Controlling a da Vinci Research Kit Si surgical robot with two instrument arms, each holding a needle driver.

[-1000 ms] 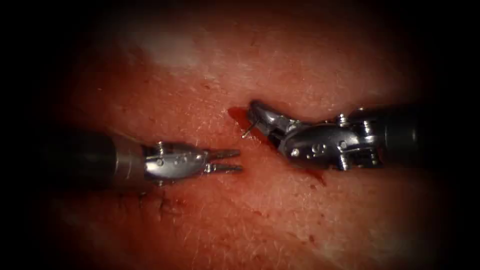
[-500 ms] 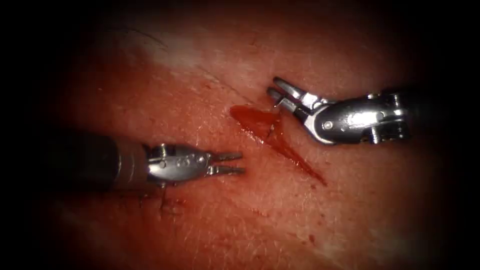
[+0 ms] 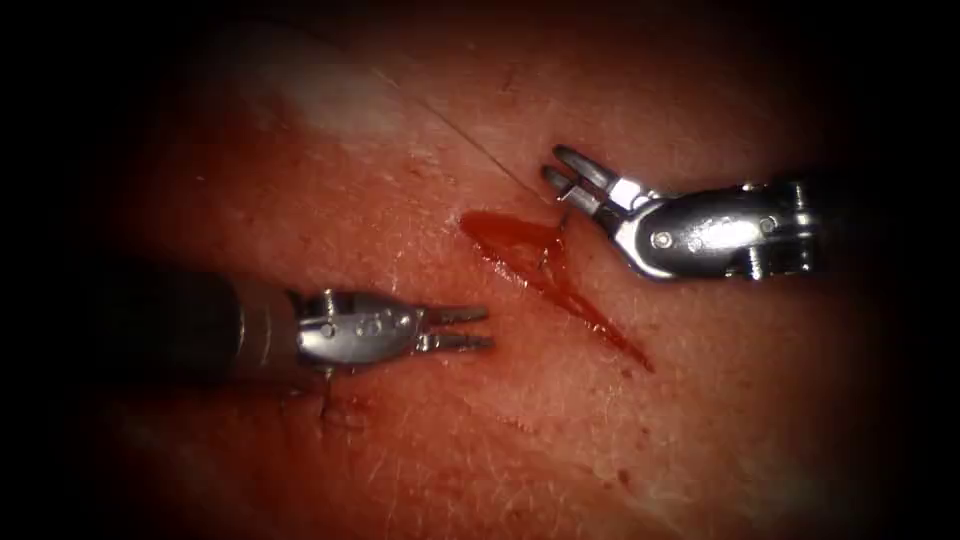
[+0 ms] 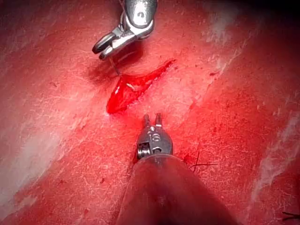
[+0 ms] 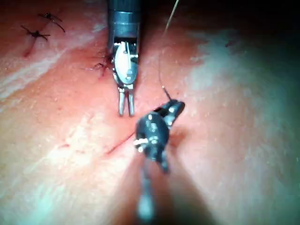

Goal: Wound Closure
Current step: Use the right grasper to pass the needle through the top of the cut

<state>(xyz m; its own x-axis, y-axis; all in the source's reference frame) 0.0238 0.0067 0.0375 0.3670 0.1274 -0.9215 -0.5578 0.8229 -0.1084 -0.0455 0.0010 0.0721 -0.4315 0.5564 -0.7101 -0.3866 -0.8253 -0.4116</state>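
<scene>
Now we see the right steel hand [image 3: 565, 178], at two o'clock of the red-filled cut [image 3: 550, 275], parted around dark thread [image 3: 470, 140]; the left steel hand [image 3: 470, 328] gapes empty at eight o'clock.

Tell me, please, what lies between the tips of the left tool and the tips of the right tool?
Between the left tool and the right tool, the endoscope view shows the open cut, wet with red fluid. A dark thread runs from its upper edge to the right tool.

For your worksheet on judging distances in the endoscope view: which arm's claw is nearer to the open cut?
Right. The right claw sits just above the upper end of the cut, on its right side. The left claw lies farther off, on the cut's left side.
</scene>
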